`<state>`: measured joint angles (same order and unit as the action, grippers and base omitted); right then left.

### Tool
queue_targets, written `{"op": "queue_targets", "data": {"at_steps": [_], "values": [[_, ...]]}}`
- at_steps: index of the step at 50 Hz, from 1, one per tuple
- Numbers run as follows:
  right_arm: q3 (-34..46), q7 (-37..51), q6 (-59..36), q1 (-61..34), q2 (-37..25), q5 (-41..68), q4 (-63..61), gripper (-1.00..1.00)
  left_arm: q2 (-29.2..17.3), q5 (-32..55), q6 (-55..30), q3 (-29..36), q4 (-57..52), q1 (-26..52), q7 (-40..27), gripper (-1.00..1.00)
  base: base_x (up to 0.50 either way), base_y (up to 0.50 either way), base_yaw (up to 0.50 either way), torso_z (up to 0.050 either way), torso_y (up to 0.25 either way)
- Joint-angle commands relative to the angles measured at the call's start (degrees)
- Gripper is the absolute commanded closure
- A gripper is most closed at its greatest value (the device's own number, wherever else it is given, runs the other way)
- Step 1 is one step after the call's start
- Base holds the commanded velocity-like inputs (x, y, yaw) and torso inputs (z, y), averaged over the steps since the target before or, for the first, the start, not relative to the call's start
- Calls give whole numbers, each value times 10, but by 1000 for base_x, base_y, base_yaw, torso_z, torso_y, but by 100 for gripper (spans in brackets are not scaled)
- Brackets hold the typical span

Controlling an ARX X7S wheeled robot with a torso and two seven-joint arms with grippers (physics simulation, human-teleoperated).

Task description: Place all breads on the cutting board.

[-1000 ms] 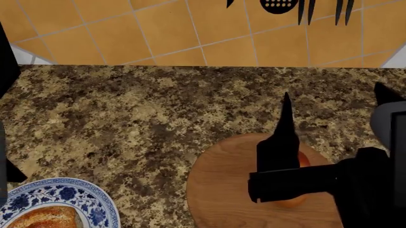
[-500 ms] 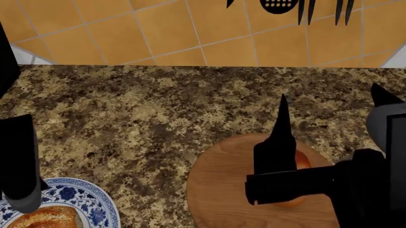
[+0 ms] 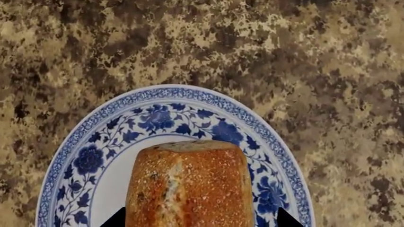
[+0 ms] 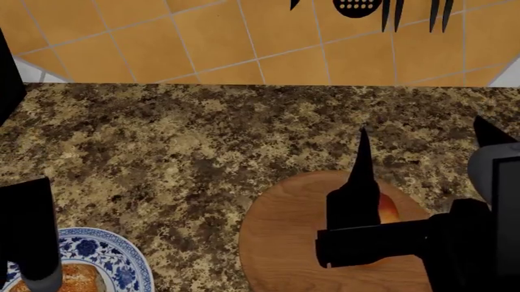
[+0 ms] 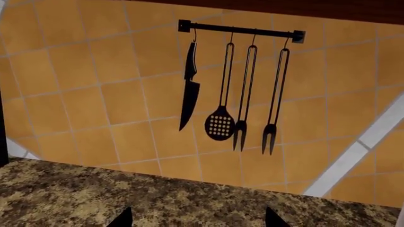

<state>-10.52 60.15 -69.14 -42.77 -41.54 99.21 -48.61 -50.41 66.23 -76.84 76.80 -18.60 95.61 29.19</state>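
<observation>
In the left wrist view the seeded tan-brown loaf (image 3: 189,184) lies on a blue-and-white plate (image 3: 158,113). My left gripper (image 3: 200,221) is open, with one fingertip on each side of the loaf's near end. From the head camera my left arm (image 4: 33,237) hangs over the plate (image 4: 122,267) and hides most of the loaf (image 4: 80,277). The glossy orange roll (image 4: 389,210) rests on a round brown wooden disc (image 4: 276,237), half hidden behind my right arm. My right gripper (image 5: 197,218) is open and empty above the roll, facing the wall. The cutting board is that wooden disc.
A speckled granite counter (image 4: 203,140) runs back to an orange tiled wall (image 4: 243,36). A rail (image 5: 240,29) on that wall holds a knife, a slotted spoon and two forks. A dark object stands at the counter's far left edge (image 4: 8,79).
My left arm has come into the head view from the left and settled over the plate, covering most of the loaf. The right arm has barely shifted.
</observation>
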Motion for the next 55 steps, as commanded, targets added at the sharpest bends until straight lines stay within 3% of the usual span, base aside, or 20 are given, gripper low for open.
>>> {"op": "queue_targets", "data": {"at_steps": [1,31,32,47,52,55], "values": [[-1,-13,1,11,5,-18,-1,-100,-6,3,-1,10,-2,-11,-6,-100,0,0,0,0,0],[3,-18,9,20,-1,-25,-4,-100,1,-20,25,28,31,-39,-16,-100,0,0,0,0,0],[2,-19,9,22,-1,-25,-4,-100,4,-19,27,23,37,-38,-22,100,0,0,0,0,0],[29,4,12,-18,-16,2,7,-100,-9,48,14,-40,25,19,-26,100,0,0,0,0,0],[63,7,-5,-57,-29,14,49,-100,-23,106,46,-103,27,17,-95,100,0,0,0,0,0],[90,11,-14,-91,-30,24,83,-100,-30,156,71,-140,4,10,-170,100,0,0,0,0,0]]}}
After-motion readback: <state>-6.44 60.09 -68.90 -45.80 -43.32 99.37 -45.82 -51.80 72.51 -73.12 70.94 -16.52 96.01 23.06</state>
